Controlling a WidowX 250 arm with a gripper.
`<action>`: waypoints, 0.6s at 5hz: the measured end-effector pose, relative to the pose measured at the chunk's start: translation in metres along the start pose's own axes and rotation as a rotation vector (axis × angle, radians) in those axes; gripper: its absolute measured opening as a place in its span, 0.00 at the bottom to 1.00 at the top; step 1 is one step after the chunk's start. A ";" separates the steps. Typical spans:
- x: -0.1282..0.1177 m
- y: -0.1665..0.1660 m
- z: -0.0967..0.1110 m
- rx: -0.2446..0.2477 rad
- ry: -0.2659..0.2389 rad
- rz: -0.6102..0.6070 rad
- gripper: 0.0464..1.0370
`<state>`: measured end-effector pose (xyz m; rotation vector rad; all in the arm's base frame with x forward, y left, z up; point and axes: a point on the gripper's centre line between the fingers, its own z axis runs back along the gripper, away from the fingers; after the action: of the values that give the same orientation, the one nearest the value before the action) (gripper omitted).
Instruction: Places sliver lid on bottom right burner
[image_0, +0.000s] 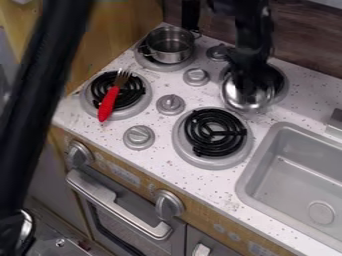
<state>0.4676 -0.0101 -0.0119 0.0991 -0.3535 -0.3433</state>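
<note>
Across the right half of the speckled tabletop (304, 102), hazards by descending size. Item: sink (248, 180), right of the near right burner (214, 134). Risk: the lid (250, 101) could drop or slide in, should the carry swing too far right or the hold give way. Item: near right burner, black coil in a pale ring, the apparent goal. Risk: the lid could settle tilted or off-centre, hung on the ring's edge, if released early or not level. Item: lid, silver, domed, smooth. Risk: its polished curve could turn or slip from a shallow hold; a low path could scrape the coils. Item: central knob (171, 104), left of the route. Risk: a knock from the lid, if the path strays left.

Position, larger piece first. Jaws (252, 81): black, pointing down over the far right burner (283, 89); whether parted, closed or gripping cannot be told. Lid: directly beneath the jaws and close against them, its bright dome showing on their near side, over that burner's near left part; contact with the burner, undetermined.
</note>
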 end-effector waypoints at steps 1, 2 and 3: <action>-0.024 -0.001 0.020 -0.003 0.050 0.006 0.23; -0.060 -0.012 0.012 -0.038 0.140 0.012 0.23; -0.079 -0.020 0.013 -0.063 0.176 -0.008 0.23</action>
<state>0.3874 -0.0024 -0.0278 0.0681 -0.1684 -0.3510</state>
